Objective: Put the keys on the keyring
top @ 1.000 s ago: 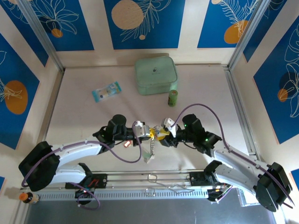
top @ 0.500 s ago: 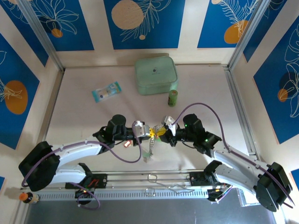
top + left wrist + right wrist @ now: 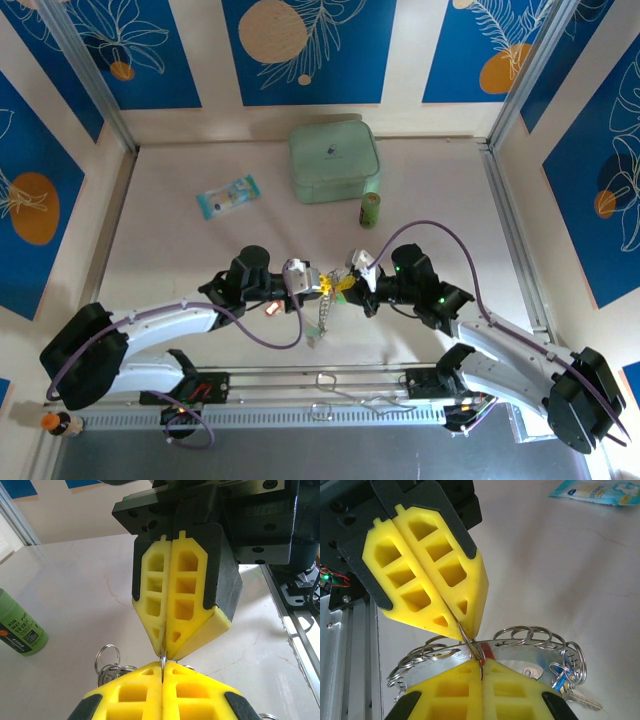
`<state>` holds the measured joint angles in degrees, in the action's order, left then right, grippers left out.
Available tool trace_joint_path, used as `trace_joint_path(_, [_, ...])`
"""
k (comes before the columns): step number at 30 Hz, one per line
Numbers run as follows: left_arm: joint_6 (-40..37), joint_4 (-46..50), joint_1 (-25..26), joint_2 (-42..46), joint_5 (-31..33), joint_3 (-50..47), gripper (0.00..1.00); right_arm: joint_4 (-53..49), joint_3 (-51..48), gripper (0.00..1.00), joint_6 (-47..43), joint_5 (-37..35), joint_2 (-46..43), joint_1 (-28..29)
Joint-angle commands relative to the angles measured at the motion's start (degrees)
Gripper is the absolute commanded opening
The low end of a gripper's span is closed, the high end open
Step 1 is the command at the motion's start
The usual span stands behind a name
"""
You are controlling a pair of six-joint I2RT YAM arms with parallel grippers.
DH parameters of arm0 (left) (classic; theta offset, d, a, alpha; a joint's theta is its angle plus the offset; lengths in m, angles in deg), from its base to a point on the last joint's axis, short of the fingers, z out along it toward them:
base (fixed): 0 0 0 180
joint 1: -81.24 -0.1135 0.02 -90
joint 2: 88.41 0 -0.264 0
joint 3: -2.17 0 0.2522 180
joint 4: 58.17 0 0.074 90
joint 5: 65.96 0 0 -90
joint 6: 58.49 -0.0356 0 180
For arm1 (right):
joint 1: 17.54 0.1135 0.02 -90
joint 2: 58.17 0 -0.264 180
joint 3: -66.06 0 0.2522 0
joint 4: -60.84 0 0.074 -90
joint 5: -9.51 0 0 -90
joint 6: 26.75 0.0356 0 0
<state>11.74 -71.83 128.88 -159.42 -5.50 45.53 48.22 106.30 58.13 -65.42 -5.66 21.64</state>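
A pale, marble-veined table (image 3: 170,260) lay under bright, even light. The back wall (image 3: 300,50) and the left wall (image 3: 40,190) and right wall (image 3: 600,180) carried blue panels with white leaf drawings and orange discs, split by cream strips. Metal posts (image 3: 88,88) rose from the far corners, and a metal rail (image 3: 330,412) ran along the near edge above a grey floor (image 3: 300,455).

This is a robotics lab test cell rather than a home. A left arm (image 3: 160,325) and a right arm (image 3: 500,345) are bolted by a slotted aluminium rail (image 3: 330,400) at the edge of a pale table (image 3: 180,250). A purple cable (image 3: 435,228) loops overhead, and printed blue panels (image 3: 300,50) on metal posts (image 3: 90,80) wall it in.
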Motion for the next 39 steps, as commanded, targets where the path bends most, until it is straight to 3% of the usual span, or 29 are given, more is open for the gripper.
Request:
trace_joint_path(1, [0.2, -3.1, 0.1, 0.6, -1.7, -0.4, 0.00, 0.2, 0.1, 0.00, -0.6, 0.7, 1.3, 0.0])
trace_joint_path(9, [0.0, -2.6, 0.2, 0.3, -2.1, -0.2, 0.00, 2.1, -0.6, 0.01, 0.3, 0.9, 4.1, 0.0])
trace_joint_path(14, [0.4, -3.0, 0.2, -0.3, -2.6, -0.1, 0.00, 4.3, -2.1, 0.25, -0.4, -0.1, 0.0, 0.0])
trace_joint_path(16, [0.7, -3.4, 0.2, -0.5, -2.7, -0.2, 0.00, 4.9, -2.6, 0.29, -0.9, -0.1, -0.8, 0.0])
trace_joint_path(23, [2.4, -5.7, 0.2, -0.8, -3.1, -0.8, 0.00, 7.1, -2.0, 0.29, -1.5, 1.7, 1.3, 0.1])
trace_joint_path(32, [2.5, -5.9, 0.2, -0.9, -2.9, -0.9, 0.00, 9.3, -1.7, 0.17, -1.9, 4.4, 2.9, 0.1])
trace_joint_path(37, [2.0, -5.4, 0.2, -1.0, -2.8, -0.9, 0.00, 9.2, -1.6, 0.20, -2.9, 4.5, 2.9, 0.1])
trace_joint_path(39, [2.0, -5.3, 0.2, -1.1, -2.7, -1.0, 0.00, 8.9, -1.4, 0.16, -3.5, 4.9, 3.0, 0.1])
